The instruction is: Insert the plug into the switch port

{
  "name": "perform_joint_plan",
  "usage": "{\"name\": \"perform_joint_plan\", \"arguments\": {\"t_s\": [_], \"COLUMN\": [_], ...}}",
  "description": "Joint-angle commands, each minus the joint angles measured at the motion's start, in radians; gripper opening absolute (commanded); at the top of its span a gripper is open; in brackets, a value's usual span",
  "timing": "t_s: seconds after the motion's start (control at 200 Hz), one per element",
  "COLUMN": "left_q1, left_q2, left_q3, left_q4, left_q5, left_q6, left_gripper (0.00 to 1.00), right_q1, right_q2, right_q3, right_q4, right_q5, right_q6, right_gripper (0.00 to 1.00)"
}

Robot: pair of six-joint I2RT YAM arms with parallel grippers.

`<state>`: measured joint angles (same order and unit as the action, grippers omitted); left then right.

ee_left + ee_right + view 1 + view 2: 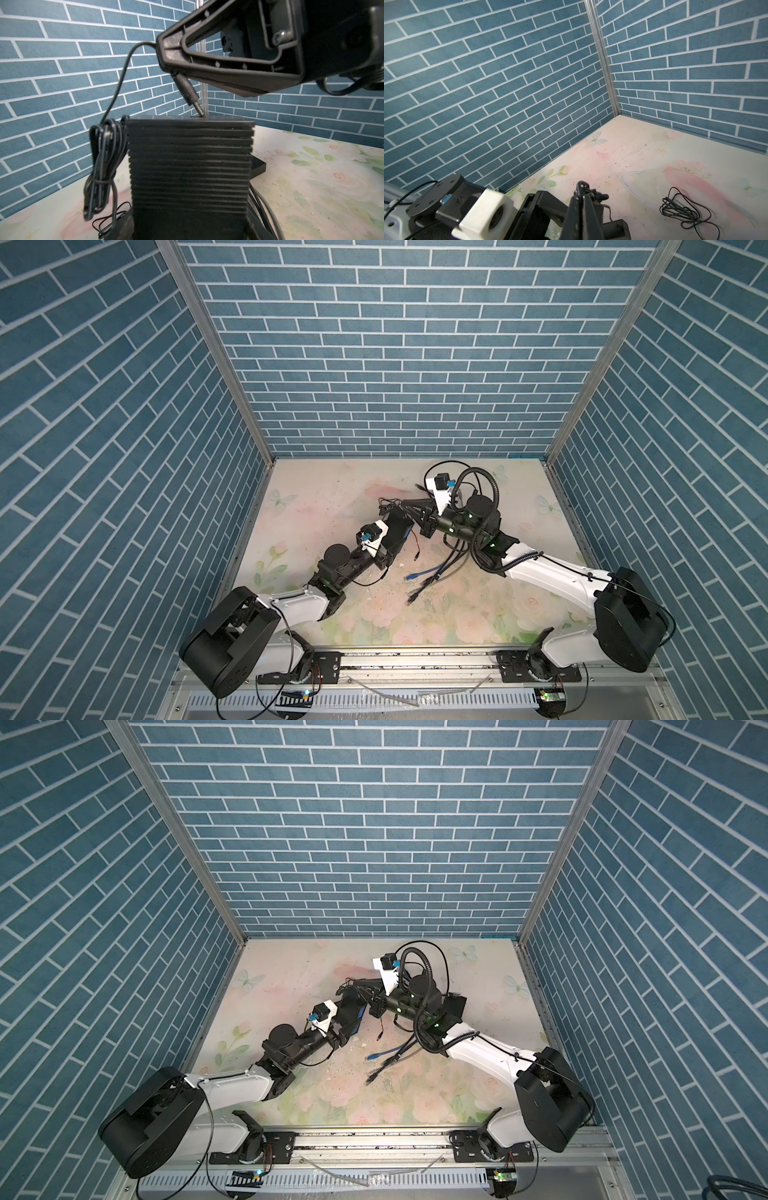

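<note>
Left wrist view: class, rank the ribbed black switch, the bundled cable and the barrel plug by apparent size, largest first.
1. ribbed black switch, partly because it sits close to the camera.
2. bundled cable, hanging beside it.
3. barrel plug, clearly smallest.

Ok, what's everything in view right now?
switch: one, black, ribbed, mid-table
plug: one, black, tip at the switch's top face
thin cord: one, black, bundled beside the switch
network cables: several, blue, grey and black, loose mid-table
table: one, pale floral
walls: three, blue brick pattern
left gripper: one, black, closed on the switch
right gripper: one, black, shut on the plug
</note>
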<state>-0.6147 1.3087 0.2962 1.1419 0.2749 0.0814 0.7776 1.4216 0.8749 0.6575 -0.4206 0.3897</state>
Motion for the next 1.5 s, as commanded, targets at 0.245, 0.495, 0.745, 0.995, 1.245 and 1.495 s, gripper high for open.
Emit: {"name": "perform_joint_plan", "arguments": {"t_s": [0.245, 0.495, 0.745, 0.995, 1.245, 1.495], "left_q1": [-0.004, -0.005, -0.004, -0.002, -0.002, -0.002], "left_q2": [0.015, 0.043, 0.026, -0.008, -0.062, -0.245], "left_q3": [0.032, 0.031, 0.023, 0.044, 0.030, -0.028], "left_q4": [0.078, 0.141, 0.194, 0.170, 0.060, -0.227], "left_q5": [0.012, 0.009, 0.003, 0.002, 0.002, -0.033], "left_q6": [-0.034, -0.060, -0.094, -0.118, -0.089, -0.022], "left_gripper": [0.32, 0.32, 0.32, 0.32, 0.30, 0.29], "right_q1": [-0.001, -0.002, -0.001, -0.001, -0.005, -0.028], "right_q2": [0.023, 0.040, 0.030, -0.001, -0.007, 0.043], "right_q3": [0.020, 0.038, 0.015, -0.024, 0.078, 0.232], "right_q4": [0.077, 0.078, 0.042, 0.028, -0.239, -0.673], "right_q5": [-0.067, -0.066, -0.032, -0.018, 0.205, 0.310], "right_q6": [0.055, 0.057, 0.016, -0.009, -0.054, -0.158], "right_gripper": [0.00, 0.00, 0.00, 0.00, 0.00, 0.00]}}
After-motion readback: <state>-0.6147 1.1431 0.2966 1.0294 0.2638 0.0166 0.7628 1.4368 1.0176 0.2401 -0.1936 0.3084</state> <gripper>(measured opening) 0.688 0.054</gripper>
